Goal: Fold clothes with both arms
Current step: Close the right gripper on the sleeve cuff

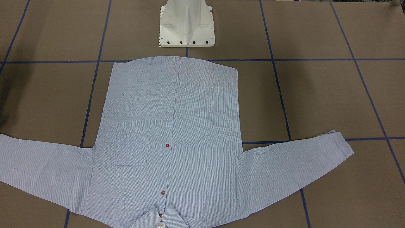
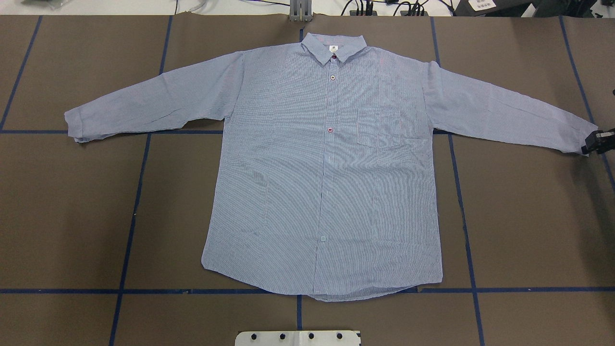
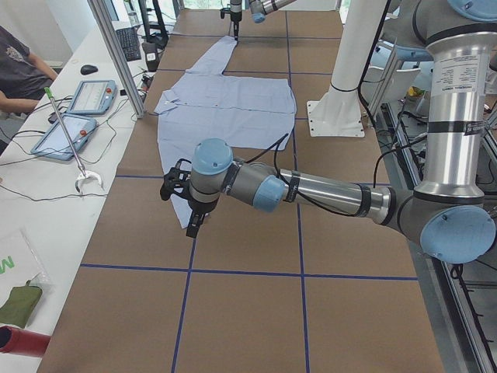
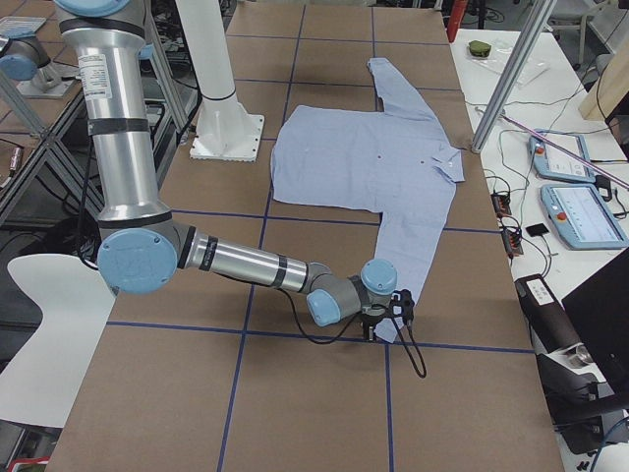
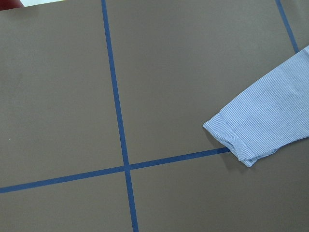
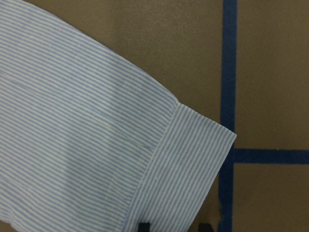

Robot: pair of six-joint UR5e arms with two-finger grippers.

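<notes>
Pale-blue fine-striped cloth shirt (image 2: pixel 326 168) lies flat, sleeves spread, on brown table (image 2: pixel 72 216): light, limp, so pinch at the cuff (image 6: pixel 193 159); my right gripper (image 2: pixel 595 142) is part shut there, while my left gripper (image 3: pixel 189 221) is empty, open or shut I cannot tell.

This was a robotics lab: a brown surface (image 2: pixel 528 216) gridded with blue tape (image 2: pixel 136 192), a robot arm (image 3: pixel 326 190) near a white pedestal (image 1: pixel 186 25), metal frame posts (image 4: pixel 515 71), control tablets (image 4: pixel 585 214) on a side bench (image 4: pixel 575 98), and a seated person (image 3: pixel 19 62).
</notes>
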